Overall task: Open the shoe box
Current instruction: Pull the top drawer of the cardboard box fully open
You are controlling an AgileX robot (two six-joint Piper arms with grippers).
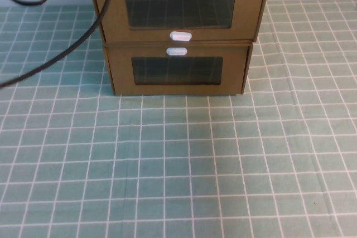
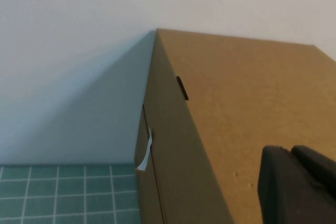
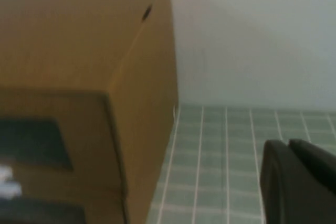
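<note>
Two brown cardboard shoe boxes stand stacked at the back of the table, the upper box [image 1: 178,6] on the lower box [image 1: 177,71]. Each front has a dark window and a small white handle [image 1: 180,36], [image 1: 177,52]; both fronts are closed. Neither arm shows in the high view. In the left wrist view my left gripper [image 2: 293,151] hangs shut and empty beside the box's left side [image 2: 247,114]. In the right wrist view my right gripper [image 3: 287,144] is shut and empty, off the box's right front corner [image 3: 142,103], above the cloth.
A green checked cloth [image 1: 178,165] covers the table in front of the boxes. A black cable [image 1: 61,37] loops across the back left, over the upper box's corner. A pale wall stands behind the boxes.
</note>
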